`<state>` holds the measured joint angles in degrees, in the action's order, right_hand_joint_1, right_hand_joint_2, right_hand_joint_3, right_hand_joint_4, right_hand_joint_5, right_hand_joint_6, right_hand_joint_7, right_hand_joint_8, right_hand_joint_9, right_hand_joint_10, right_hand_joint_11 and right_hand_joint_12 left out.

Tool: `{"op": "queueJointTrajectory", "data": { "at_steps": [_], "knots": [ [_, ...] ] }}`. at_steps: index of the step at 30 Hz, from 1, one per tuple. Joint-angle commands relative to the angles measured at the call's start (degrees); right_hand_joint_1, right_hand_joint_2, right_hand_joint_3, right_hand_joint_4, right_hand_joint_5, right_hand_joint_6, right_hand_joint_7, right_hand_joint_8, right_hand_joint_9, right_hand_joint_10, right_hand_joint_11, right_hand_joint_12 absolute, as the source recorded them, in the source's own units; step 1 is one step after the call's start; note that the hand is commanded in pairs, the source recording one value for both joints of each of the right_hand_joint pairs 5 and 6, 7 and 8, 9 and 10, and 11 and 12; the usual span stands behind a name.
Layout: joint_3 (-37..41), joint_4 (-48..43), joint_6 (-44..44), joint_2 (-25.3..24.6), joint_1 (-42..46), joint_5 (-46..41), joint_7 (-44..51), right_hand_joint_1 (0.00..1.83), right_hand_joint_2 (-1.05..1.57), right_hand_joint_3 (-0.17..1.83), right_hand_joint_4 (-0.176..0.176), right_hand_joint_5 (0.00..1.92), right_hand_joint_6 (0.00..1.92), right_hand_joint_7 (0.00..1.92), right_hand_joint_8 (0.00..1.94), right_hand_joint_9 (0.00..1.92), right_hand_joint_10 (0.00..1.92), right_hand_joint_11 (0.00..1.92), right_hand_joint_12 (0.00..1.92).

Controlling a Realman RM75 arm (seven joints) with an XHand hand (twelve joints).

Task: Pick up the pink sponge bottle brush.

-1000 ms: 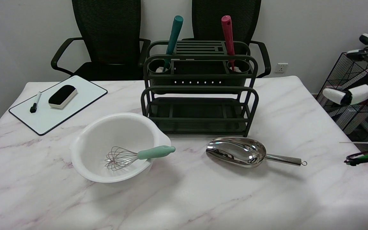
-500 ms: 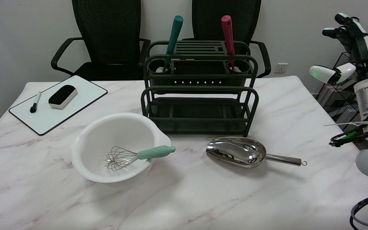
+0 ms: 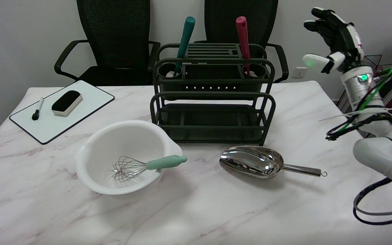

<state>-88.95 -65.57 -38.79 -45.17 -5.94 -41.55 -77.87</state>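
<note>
Marbled worktop (image 3: pixel 196 211) carries, from nine o'clock, a whiteboard (image 3: pixel 63 112), a white bowl (image 3: pixel 124 156) and a dark rack (image 3: pixel 213 95). The pink sponge bottle brush (image 3: pixel 242 39) is stood upright in the rack's one-o'clock cup. At three o'clock the right hand (image 3: pixel 333 37) is raised, fingers spread, empty. The approach is judged under way; a leftward reach to the handle is called for.
</note>
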Motion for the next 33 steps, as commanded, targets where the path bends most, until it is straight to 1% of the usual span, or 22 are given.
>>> {"op": "queueJointTrajectory", "data": {
  "at_steps": [1,4,8,12,19,25,30,33],
  "knots": [
    [-17.4,7.2,1.3,-0.5,-18.3,2.1,-7.4,1.11,-0.46,1.13,0.0,0.43,0.43,0.6,0.6,0.46,0.46,0.15,0.15],
    [-19.0,8.2,1.3,-1.3,-20.1,2.8,-7.7,1.11,-0.47,1.16,0.0,0.5,0.5,0.6,0.6,0.46,0.46,0.15,0.15],
    [-19.3,8.5,1.3,-2.2,-20.8,3.9,-7.7,1.1,-0.48,1.19,0.0,0.57,0.57,0.62,0.62,0.47,0.47,0.17,0.17],
    [-19.8,8.5,1.3,-3.3,-21.4,4.6,-7.7,1.1,-0.5,1.2,0.0,0.52,0.52,0.62,0.62,0.49,0.49,0.18,0.18],
    [-20.6,9.4,2.8,-5.6,-22.9,6.9,-7.7,1.1,-0.51,1.18,0.0,0.41,0.41,0.61,0.61,0.5,0.5,0.19,0.19],
    [-21.6,9.5,3.2,-7.3,-23.6,7.5,-8.6,1.1,-0.52,1.16,0.0,0.39,0.39,0.6,0.6,0.49,0.49,0.18,0.18],
    [-23.5,9.9,3.2,-8.8,-24.4,8.4,-9.2,1.1,-0.52,1.14,0.0,0.38,0.38,0.59,0.59,0.49,0.49,0.21,0.21],
    [-23.4,8.5,2.8,-9.1,-24.1,9.3,-10.0,1.1,-0.51,1.12,0.0,0.38,0.38,0.6,0.6,0.5,0.5,0.22,0.22]
  ]
}}
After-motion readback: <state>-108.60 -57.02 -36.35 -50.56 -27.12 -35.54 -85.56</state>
